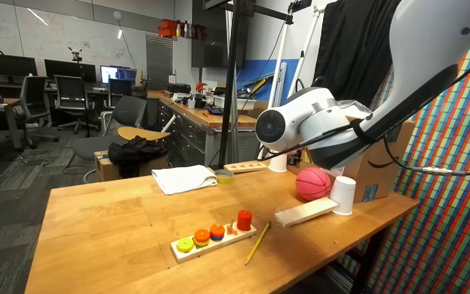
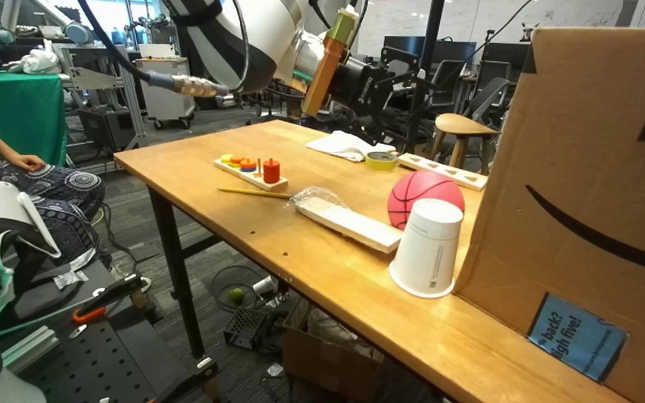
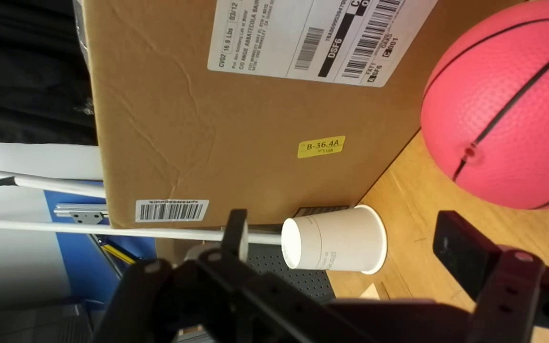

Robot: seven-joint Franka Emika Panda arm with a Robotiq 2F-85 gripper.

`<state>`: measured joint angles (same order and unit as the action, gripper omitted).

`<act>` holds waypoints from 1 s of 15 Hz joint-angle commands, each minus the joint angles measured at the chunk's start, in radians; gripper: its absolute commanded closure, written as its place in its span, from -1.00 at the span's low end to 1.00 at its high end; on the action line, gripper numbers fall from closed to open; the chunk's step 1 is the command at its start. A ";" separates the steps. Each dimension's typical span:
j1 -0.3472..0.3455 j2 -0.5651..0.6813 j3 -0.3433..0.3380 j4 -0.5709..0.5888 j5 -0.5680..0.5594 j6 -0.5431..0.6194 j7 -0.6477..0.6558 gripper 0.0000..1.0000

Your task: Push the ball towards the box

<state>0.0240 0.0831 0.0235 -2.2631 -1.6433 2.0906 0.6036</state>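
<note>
Ball (image 1: 313,183) sits round, seams (image 3: 532,81) slanting, near the box (image 3: 250,119).

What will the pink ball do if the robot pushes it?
The pink ball will probably roll easily, since it is round. The cardboard box stands close by, so a roll that way may be short. The ball's pebbly skin looks grippy, so it probably isn't very slippery.

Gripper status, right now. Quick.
Gripper: open, jaws well apart, holding nothing; the white cup seen between them in the wrist view stands beyond, ungrasped.
</note>
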 commanded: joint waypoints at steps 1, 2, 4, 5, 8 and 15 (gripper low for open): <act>-0.010 -0.021 -0.003 -0.011 0.064 -0.030 -0.018 -1.00; -0.012 -0.024 -0.004 -0.016 0.089 -0.033 -0.021 -1.00; -0.011 -0.037 -0.001 -0.023 0.138 -0.057 -0.019 -1.00; -0.009 -0.043 0.001 -0.027 0.160 -0.067 -0.014 -1.00; 0.002 -0.064 0.010 -0.037 0.215 -0.093 -0.013 -1.00; 0.021 -0.080 0.033 -0.063 0.311 -0.119 -0.018 -1.00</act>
<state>0.0314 0.0357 0.0478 -2.3030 -1.3758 1.9930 0.6023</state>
